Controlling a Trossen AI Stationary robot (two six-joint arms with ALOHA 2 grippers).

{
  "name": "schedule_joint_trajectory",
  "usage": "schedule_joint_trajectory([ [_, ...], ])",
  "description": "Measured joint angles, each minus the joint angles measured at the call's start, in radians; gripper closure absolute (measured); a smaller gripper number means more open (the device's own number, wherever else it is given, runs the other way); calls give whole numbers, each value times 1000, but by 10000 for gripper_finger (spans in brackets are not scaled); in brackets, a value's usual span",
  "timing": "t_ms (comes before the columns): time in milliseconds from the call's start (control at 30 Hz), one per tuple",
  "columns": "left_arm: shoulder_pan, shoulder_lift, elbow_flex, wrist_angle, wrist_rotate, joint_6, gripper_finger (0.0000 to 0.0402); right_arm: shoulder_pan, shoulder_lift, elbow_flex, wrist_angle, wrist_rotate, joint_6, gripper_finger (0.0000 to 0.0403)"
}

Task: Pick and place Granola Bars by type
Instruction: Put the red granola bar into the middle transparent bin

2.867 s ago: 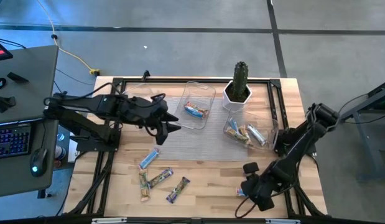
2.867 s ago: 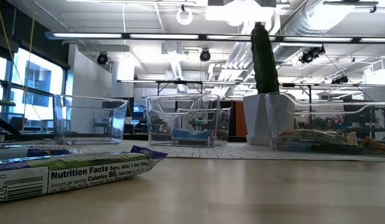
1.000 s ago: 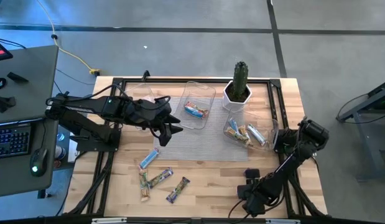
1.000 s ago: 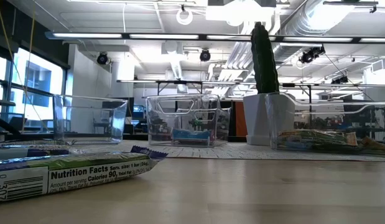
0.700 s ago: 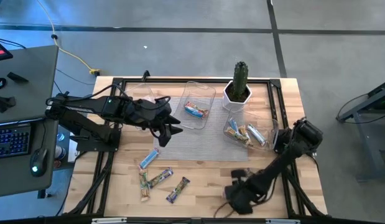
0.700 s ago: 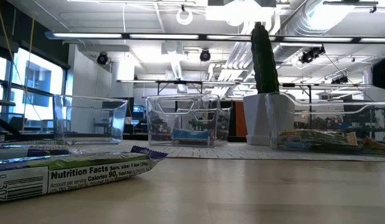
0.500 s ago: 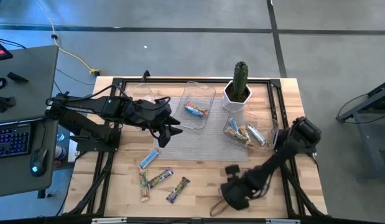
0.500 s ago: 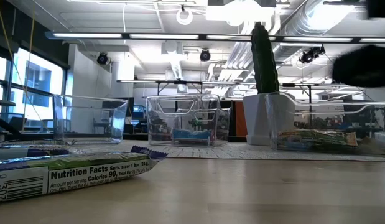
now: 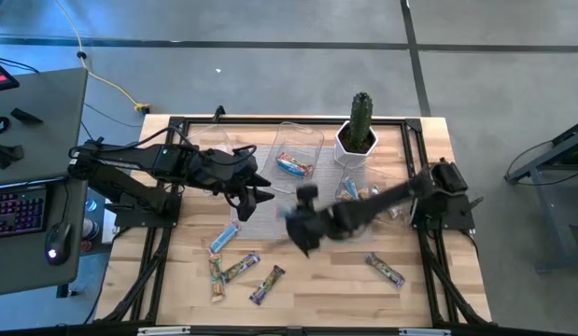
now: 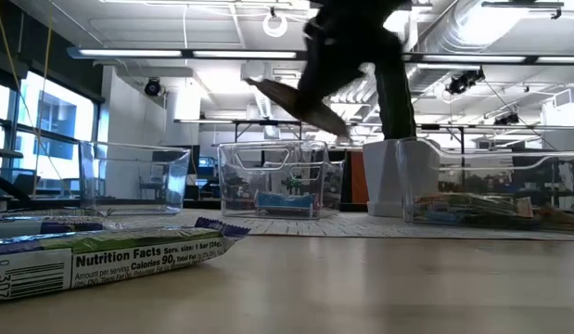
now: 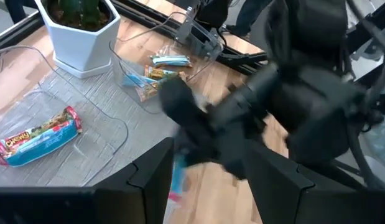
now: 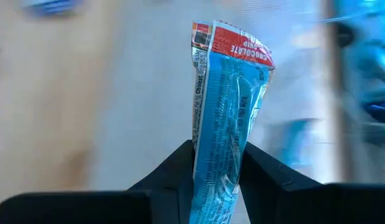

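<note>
My right gripper is shut on a light blue granola bar with a red end. It hovers above the grey mat at the table's middle, blurred in the high view. My left gripper stands open just left of it, over the mat's left edge, holding nothing. Loose bars lie flat on the wood at the near left: a light blue one, two green-tan ones and a purple one. Another bar lies at the near right. My right gripper pinches the light blue bar between its two fingers at its lower part. The bar runs on along the fingers and sticks out past their tips, its red end farthest from them. It is lifted clear above the mat.
A clear tray at the far middle holds one light blue bar. A second tray at the right holds several bars. A third clear tray stands far left. A cactus in a white pot stands between the trays.
My right gripper has swung from the table's near right corner up and toward the middle, turning as it went, with the light blue bar lifted clear. A bar now shows on the wood where the arm stood.
</note>
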Motion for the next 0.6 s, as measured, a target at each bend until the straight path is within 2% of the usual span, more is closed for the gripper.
schedule_joint_trajectory([
  [200, 0, 0, 0, -4, 0, 4, 215, -236, -2, 113, 6, -12, -138, 306],
  [267, 0, 0, 0, -9, -5, 5, 215, -321, -3, 110, 48, -92, -143, 306],
  [433, 2, -1, 1, -10, -14, 6, 215, -488, -3, 20, 200, -382, -148, 306],
  [600, -1, 0, 1, -16, 0, 6, 215, -569, -2, -89, 362, -445, -206, 306],
])
